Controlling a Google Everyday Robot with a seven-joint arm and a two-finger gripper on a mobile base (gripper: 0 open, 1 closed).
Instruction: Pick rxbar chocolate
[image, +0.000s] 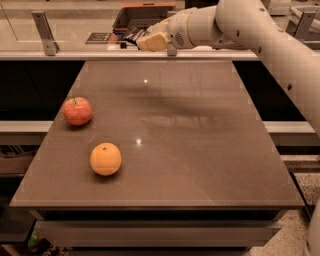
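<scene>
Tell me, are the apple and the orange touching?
Apart. The camera view shows bare table between the red apple and the orange. The gripper is up by the far edge, away from both.

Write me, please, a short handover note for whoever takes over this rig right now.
Pincer: raised above the far edge of the table, at the top of the view.
Rxbar chocolate: dark bar right at the pincer's tip, not lying on the tabletop. It looks carried, but the grip cannot be confirmed.
Red apple and orange: on the table's left half, apart from each other.
Done: the bar appears picked up.
Left: verify the hold before moving on.
</scene>
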